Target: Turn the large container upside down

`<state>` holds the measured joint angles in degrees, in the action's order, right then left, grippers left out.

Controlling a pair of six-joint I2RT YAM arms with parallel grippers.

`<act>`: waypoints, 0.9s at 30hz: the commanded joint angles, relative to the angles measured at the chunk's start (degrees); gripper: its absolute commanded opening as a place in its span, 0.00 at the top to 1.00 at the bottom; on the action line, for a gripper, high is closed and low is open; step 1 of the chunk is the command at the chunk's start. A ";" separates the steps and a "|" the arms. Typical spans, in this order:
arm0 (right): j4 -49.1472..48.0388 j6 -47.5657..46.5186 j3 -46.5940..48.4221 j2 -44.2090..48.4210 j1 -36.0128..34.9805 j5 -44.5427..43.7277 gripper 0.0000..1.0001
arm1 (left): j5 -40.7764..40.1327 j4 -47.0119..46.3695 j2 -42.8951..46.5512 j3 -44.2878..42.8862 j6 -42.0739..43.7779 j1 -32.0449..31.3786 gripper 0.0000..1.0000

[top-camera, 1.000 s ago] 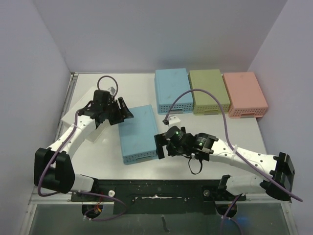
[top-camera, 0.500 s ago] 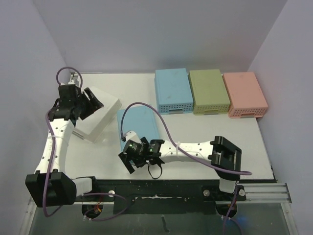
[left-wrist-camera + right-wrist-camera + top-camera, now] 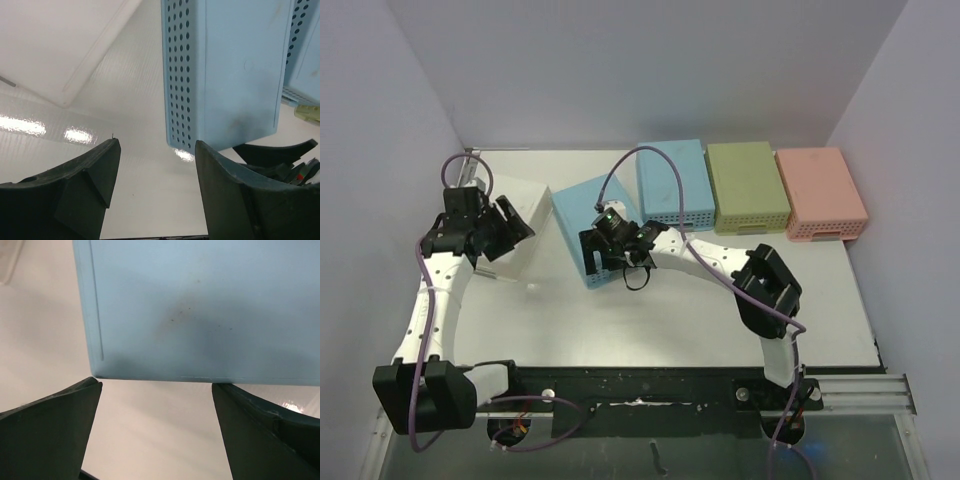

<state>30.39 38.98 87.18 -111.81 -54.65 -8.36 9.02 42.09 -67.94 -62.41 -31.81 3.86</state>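
The large container (image 3: 572, 215) is a light-blue perforated bin lying on the white table with its solid bottom up, skewed, left of centre. My right gripper (image 3: 596, 258) hangs over its near right end, open and holding nothing. In the right wrist view the bin's flat bottom (image 3: 200, 305) fills the top, and its edge lies just past my right gripper (image 3: 156, 432). My left gripper (image 3: 510, 232) is open and empty, left of the bin. In the left wrist view the bin's perforated side (image 3: 179, 75) stands ahead and to the right of my left gripper (image 3: 157, 192).
A white box (image 3: 520, 203) lies between the left gripper and the bin, also seen as the white box (image 3: 60, 40) in the left wrist view. Blue (image 3: 670, 180), green (image 3: 748, 185) and pink (image 3: 820, 192) bins stand bottom up along the back. Walls close three sides.
The blue bin has shifted back and left and turned. My right gripper moved from the front of the table to the bin's near end. The white box slid back; my left gripper moved left.
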 commanded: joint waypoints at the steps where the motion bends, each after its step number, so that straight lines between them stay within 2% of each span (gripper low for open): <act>1: -4.19 -1.18 4.80 0.27 0.69 2.95 0.00 | 3.00 -1.40 2.17 1.05 0.59 0.10 0.39; 8: -6.87 0.64 -3.83 6.05 0.71 3.02 0.00 | 4.13 -6.13 -0.98 3.78 0.69 -1.94 0.40; 12: -7.50 2.94 -11.70 12.14 0.70 1.09 0.00 | -3.03 -9.00 -8.29 1.85 0.38 -8.68 0.42; 14: -6.74 4.27 -15.51 16.63 0.74 -0.43 0.00 | -4.08 -10.38 -11.63 0.13 -0.35 -12.62 0.42; 20: -2.18 10.09 -28.09 30.41 0.90 -6.75 0.01 | -0.43 -18.98 -18.75 -1.32 -3.31 -14.36 0.42; 27: 5.23 14.96 -34.58 44.67 1.77 -13.53 0.01 | 5.28 -25.61 -27.91 -5.40 -2.34 -14.50 0.42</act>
<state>31.97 49.91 54.15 -74.00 -53.54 -15.14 9.93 24.64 -92.36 -63.11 -34.39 -10.79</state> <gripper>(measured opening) 0.994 0.580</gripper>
